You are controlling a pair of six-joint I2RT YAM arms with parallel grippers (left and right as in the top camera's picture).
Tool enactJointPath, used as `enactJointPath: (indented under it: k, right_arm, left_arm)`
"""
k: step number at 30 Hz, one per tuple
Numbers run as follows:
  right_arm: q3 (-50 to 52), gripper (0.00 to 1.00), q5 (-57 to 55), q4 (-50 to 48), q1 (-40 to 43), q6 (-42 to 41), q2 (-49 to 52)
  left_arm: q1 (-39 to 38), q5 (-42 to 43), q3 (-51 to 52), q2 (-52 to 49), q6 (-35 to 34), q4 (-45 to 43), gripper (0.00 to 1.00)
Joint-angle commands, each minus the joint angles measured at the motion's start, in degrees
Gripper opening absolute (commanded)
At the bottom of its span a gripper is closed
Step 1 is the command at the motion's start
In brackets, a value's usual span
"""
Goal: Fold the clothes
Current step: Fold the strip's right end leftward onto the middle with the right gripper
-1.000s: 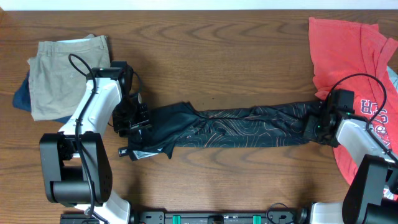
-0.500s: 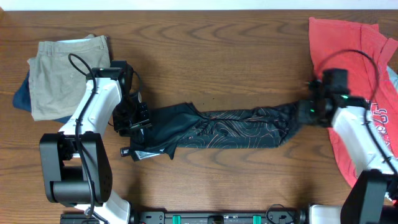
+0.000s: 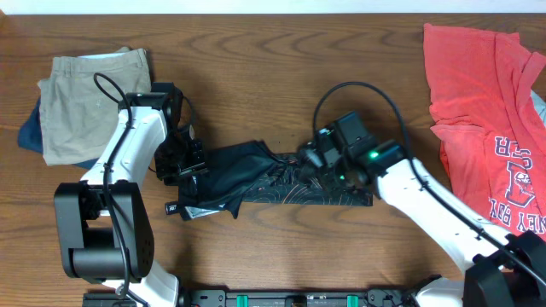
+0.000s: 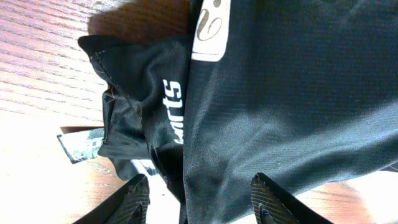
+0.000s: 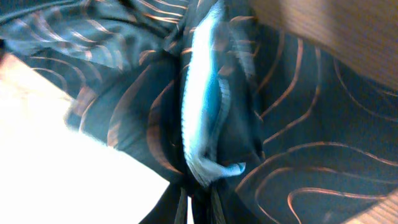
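Note:
The black jersey (image 3: 256,175) with fine contour lines lies as a bunched strip in the middle of the table. My left gripper (image 3: 183,166) is over its left end. In the left wrist view its fingers (image 4: 202,202) are half open, with the dark cloth (image 4: 273,93) and its white lettering between them. My right gripper (image 3: 311,162) is shut on the jersey's right end and holds it over the strip's middle. In the right wrist view the fingers (image 5: 202,205) pinch a gathered fold of the patterned cloth (image 5: 298,124).
Khaki shorts (image 3: 94,102) lie on a navy garment (image 3: 30,132) at the far left. A red T-shirt (image 3: 482,102) with grey print covers the right edge. A small tag (image 3: 175,207) sticks out at the jersey's lower left.
My right gripper has carried the jersey's right end far to the left, from beside the red T-shirt to over the strip's middle. The strip is now much shorter. The left arm has not moved.

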State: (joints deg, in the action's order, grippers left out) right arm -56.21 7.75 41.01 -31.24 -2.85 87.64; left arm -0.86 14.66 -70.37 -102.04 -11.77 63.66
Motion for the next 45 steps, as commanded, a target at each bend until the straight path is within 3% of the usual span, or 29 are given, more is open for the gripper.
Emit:
enactJointPath:
  k: [1,2,4,8,17,23,33,40,42,43,45]
  right_arm:
    - [-0.5,0.13,-0.1,-0.5,-2.1,-2.0,1.4]
    - [-0.5,0.23,-0.2,-0.5,-2.5,-2.0,1.6]
    - [-0.5,0.72,-0.2,-0.5,-3.0,-2.0,1.6]
    - [-0.5,0.88,-1.6,-0.8,-2.5,-2.0,1.5]
    - [-0.8,0.90,-9.3,0.7,0.3,-3.8,-1.0]
    - [-0.8,0.91,-12.9,2.5,1.9,-5.7,-2.5]
    - [-0.8,0.92,-12.9,4.9,3.8,-5.9,-2.6]
    - [-0.8,0.91,-15.3,6.4,5.2,-9.5,-2.6]
    - [-0.8,0.92,-16.0,7.1,5.9,-9.7,-2.7]
    - [-0.8,0.92,-16.9,7.5,6.3,-10.3,-2.7]
    - [-0.8,0.92,-18.5,8.1,7.3,-11.1,-2.7]
  left_arm:
    - [0.1,0.1,0.2,0.5,0.2,0.1,0.55]
    - [0.1,0.1,0.2,0.5,0.2,0.1,0.55]
    - [0.1,0.1,0.2,0.5,0.2,0.1,0.55]
    - [0.1,0.1,0.2,0.5,0.2,0.1,0.67]
    - [0.1,-1.6,0.3,0.3,0.6,-0.4,0.81]
    - [0.1,-1.9,4.7,-0.1,1.0,-7.4,0.91]
    - [0.1,-5.2,13.4,-0.6,1.0,-16.5,0.91]
    - [0.1,-4.8,19.9,-0.6,1.0,-24.9,0.44]
    - [0.1,-4.8,20.3,-0.6,1.0,-24.7,0.13]
    - [0.2,-4.9,20.2,-0.5,1.0,-24.4,0.06]
    - [0.3,-4.9,19.5,-0.1,1.0,-22.9,0.06]
